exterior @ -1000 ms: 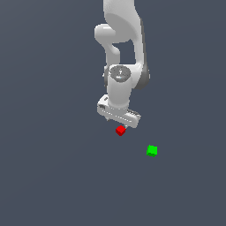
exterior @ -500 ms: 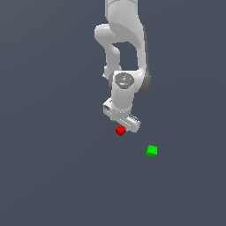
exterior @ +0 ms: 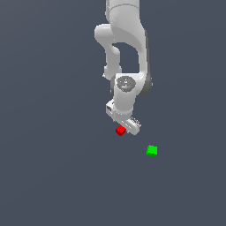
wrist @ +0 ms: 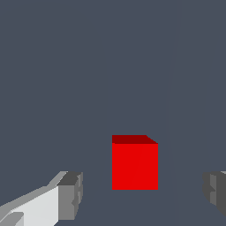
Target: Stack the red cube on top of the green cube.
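The red cube (exterior: 120, 130) lies on the grey floor directly under the arm's hand. In the wrist view the red cube (wrist: 134, 164) sits between the two grey fingertips (wrist: 71, 194), which stand wide apart with a gap on each side of it. My gripper (exterior: 125, 127) is open and touches nothing that I can see; its midpoint (wrist: 142, 194) sits just off the cube's face. The green cube (exterior: 152, 150) rests alone on the floor toward the exterior view's right and nearer the camera, outside the wrist view.
A plain dark grey floor (exterior: 53, 167) surrounds both cubes. The white arm (exterior: 126, 48) rises above the red cube.
The hand has turned about its own axis and come down a little over the red cube. Both cubes lie where they were.
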Motion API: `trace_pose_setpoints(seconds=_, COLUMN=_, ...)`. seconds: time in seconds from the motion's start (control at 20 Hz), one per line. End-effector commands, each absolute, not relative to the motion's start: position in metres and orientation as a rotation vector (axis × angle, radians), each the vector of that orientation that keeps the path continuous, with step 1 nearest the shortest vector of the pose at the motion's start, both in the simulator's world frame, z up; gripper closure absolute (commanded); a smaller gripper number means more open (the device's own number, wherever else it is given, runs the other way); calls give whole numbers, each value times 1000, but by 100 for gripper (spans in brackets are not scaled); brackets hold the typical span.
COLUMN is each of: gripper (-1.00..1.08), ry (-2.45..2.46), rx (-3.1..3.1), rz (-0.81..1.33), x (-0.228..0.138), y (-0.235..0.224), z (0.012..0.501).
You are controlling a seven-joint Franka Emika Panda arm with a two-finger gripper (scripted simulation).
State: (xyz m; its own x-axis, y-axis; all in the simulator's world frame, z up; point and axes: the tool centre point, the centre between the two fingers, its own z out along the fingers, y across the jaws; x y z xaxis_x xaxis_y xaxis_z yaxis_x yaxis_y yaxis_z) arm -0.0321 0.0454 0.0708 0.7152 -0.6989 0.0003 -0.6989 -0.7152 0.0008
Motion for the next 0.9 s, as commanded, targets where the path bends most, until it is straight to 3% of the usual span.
trace_pose_setpoints(seconds=0.0, gripper=-92, ry=-1197, rx=2904, rz=0, x=-32, y=46, z=70)
trace_pose_setpoints(seconds=0.85, gripper=-92, ry=-1197, rx=2905, rz=0, x=-32, y=46, z=22)
